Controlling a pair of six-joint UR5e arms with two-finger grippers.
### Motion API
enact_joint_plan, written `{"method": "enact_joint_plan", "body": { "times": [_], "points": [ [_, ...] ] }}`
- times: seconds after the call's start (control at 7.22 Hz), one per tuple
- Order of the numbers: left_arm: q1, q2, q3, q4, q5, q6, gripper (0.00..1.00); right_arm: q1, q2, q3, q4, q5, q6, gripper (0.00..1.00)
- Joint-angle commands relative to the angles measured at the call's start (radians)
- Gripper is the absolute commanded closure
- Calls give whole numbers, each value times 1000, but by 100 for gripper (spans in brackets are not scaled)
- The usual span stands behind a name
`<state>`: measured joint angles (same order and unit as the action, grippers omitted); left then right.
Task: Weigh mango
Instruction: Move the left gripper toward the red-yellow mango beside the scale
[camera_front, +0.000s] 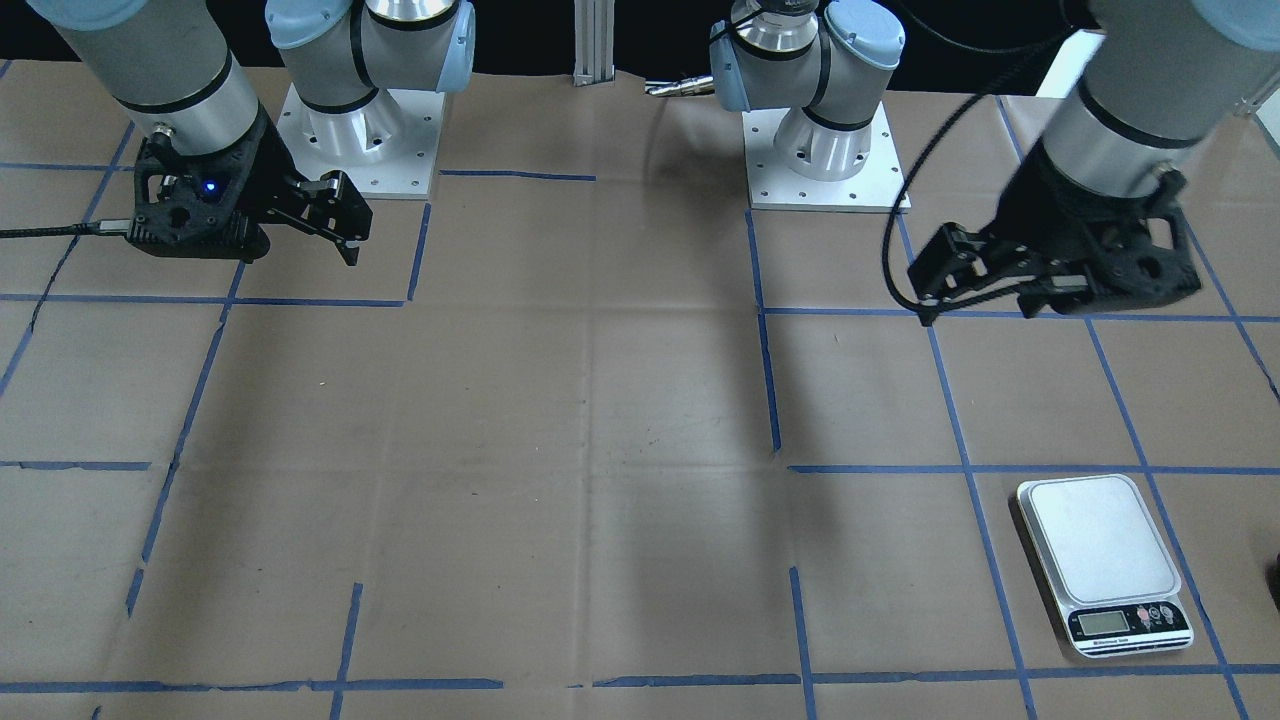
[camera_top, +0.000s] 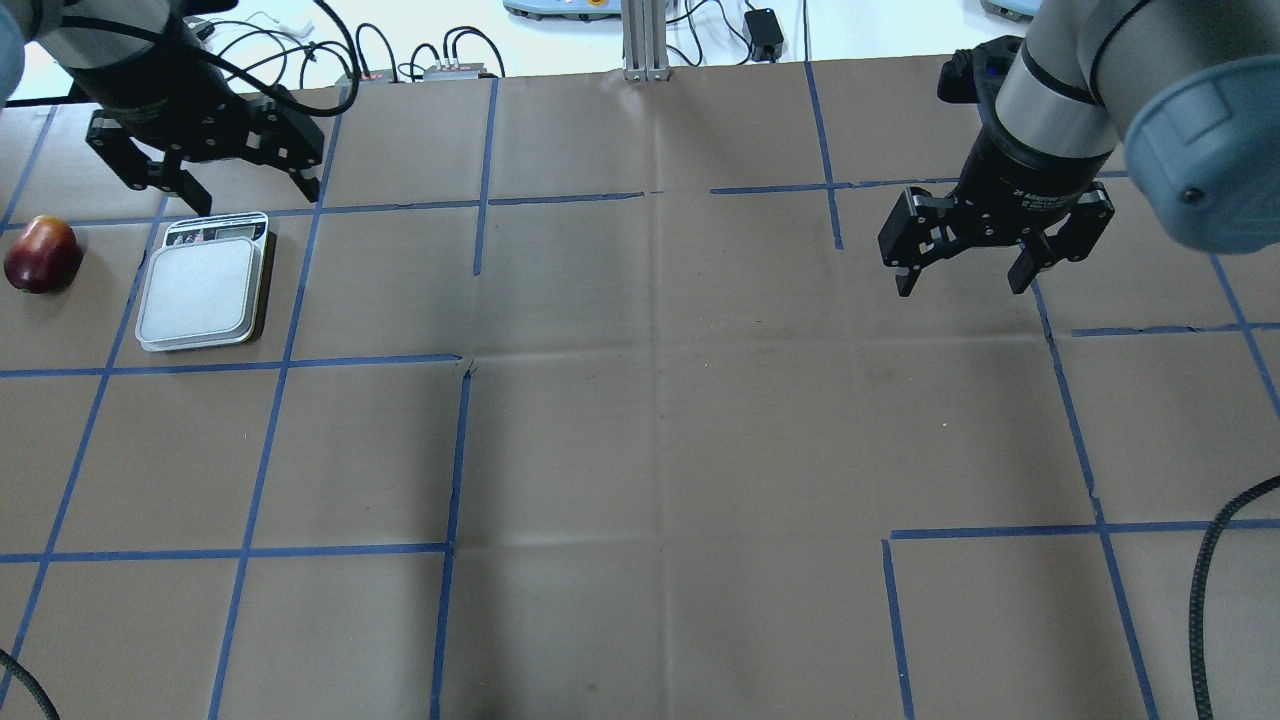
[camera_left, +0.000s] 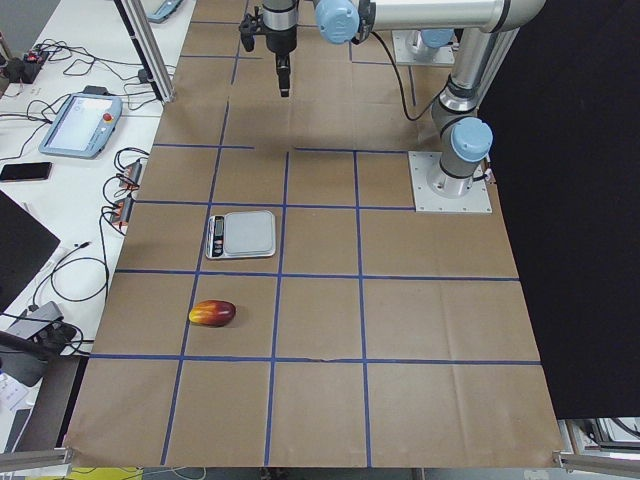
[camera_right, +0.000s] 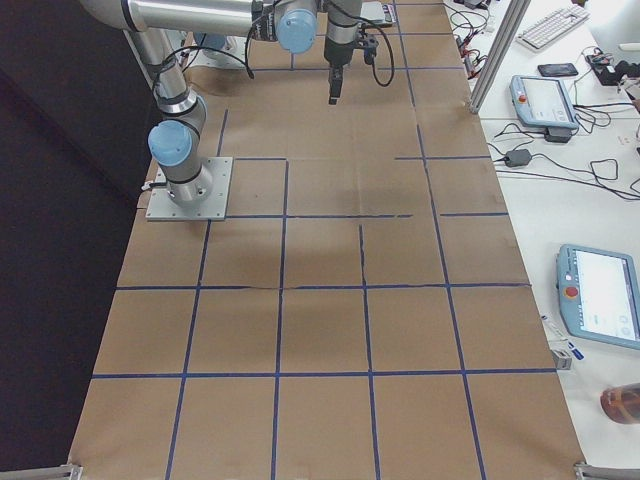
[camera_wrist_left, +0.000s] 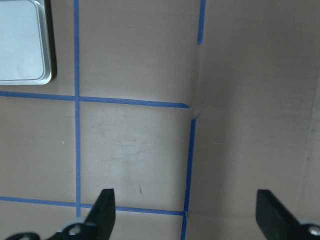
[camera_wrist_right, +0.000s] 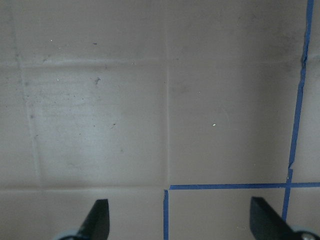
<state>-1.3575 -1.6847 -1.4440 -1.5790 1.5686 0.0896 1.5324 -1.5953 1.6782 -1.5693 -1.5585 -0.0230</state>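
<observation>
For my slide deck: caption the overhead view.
Left gripper and right gripper open; mango lies beside the scale, not on it.

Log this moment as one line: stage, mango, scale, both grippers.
stage: pre-grasp | mango: on table, beside scale, not touching | scale: platform bare | left gripper: jaws open, empty | right gripper: jaws open, empty

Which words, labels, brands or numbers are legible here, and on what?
"2F Adaptive": white print on the body of the right gripper, overhead view, barely legible; the line beneath it is too small.
On the scale, the print under its display and on its buttons is too small to read.
On the teach pendant, the screen is blurred and unreadable.
</observation>
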Motion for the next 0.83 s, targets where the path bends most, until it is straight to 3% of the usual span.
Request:
{"method": "enact_joint_plan", "body": {
  "times": [0.0,0.42,0.69],
  "points": [
    [227,-122,112,7,-2,237,0,0,0,0,0,0,0,0],
    [430,-416,438,7,10,497,0,0,0,0,0,0,0,0],
    [523,-608,638,7,-1,560,0,0,0,0,0,0,0,0]
  ]
}}
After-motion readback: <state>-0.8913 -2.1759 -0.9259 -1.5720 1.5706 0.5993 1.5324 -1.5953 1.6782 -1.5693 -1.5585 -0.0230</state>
